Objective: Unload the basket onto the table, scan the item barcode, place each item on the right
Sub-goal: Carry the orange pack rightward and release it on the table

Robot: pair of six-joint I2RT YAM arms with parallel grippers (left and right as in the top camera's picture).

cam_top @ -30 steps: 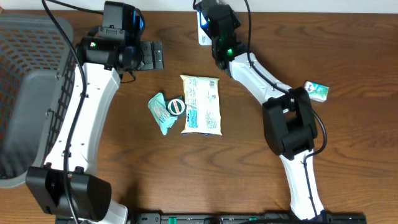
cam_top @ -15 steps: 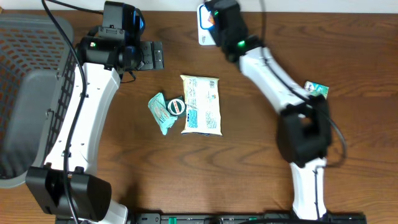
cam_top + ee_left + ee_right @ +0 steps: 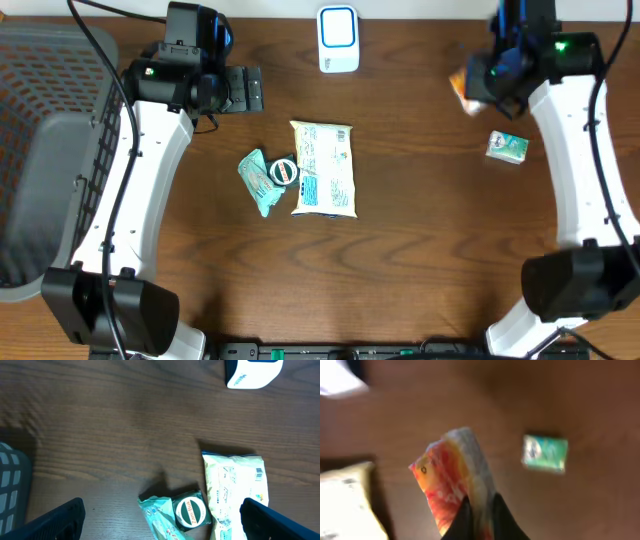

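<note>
Right tool (image 3: 479,512) clenched on orange packet (image 3: 451,477) near counter (image 3: 400,250) far right corner; looks light, soft, crinkly, so grip the sealed edge. Left tool (image 3: 245,90) released, empty.

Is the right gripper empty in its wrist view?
No, the right gripper is shut on the lower edge of an orange-red packet.

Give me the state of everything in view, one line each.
left hand, open and empty
right hand, shut on the orange packet
orange packet, held off the table, blurred
scanner, at the table's far edge, untouched
pale wipes pack, lying flat, untouched
teal pouch, lying against the dark green round-labelled pack
green box, lying alone on the table
</note>
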